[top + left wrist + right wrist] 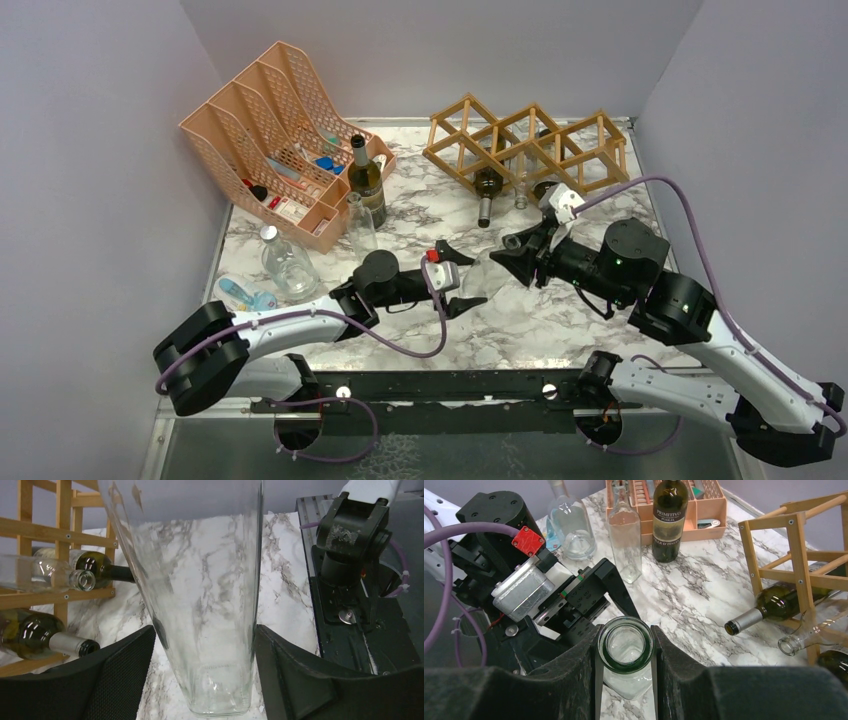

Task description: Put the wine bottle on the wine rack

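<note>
Clear glass wine bottle point(200, 580) is held roughly upright over the marbled tabletop point(540, 310), apart from the light-brown wooden lattice wine rack point(530, 150). Left claw point(202, 650) is closing on its body. The right claw point(625, 655) is clenched around its mouth.

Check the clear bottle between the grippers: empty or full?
Empty. The clear glass bottle is uncapped, only bare glass shows down its mouth, and the marble tabletop reads straight through its body.
</note>
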